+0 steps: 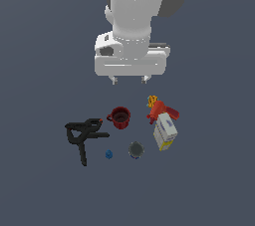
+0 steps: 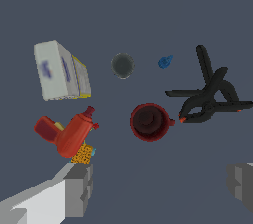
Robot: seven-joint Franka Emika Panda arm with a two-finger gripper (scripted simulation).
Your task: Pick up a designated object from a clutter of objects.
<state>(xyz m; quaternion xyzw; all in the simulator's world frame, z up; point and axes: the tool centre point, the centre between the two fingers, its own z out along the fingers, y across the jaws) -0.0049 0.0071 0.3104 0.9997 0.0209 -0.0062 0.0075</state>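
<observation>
Overhead, we kept the gripper (image 1: 130,79) high above the floor (image 1: 40,190), its two fingers (image 2: 79,188) spread wide with nothing between them; in the wrist view one grey finger showed at each lower corner, and the gap between them held only bare floor. All the clutter lay below and ahead of the fingertips, well apart from them. Nearest the line between the fingers we saw the red mug (image 2: 149,122), upright, its dark inside open to us and its small handle pointing toward the clamps. Just beyond that handle, the two black clamps lay crossed in one heap; we took the chunky clamp (image 2: 216,102), thick and forked, to be the one partly overlying the slim clamp (image 2: 206,66), whose long thin handle stuck out of the heap away from the mug, though where they overlapped we could not tell exactly which part belonged to which. A small orange-red tip (image 2: 183,119) showed at the heap's end closest to the mug. Farther from the fingers than the mug sat a dark grey round thing (image 2: 122,65), and beside it, toward the clamps, a tiny blue rounded thing. Off toward the other finger lay the red-orange thing (image 2: 69,134), touching or just beside a small yellow speckled piece (image 2: 82,154), and beyond it the white box (image 2: 58,71) with blue and yellow on it, standing upright.
</observation>
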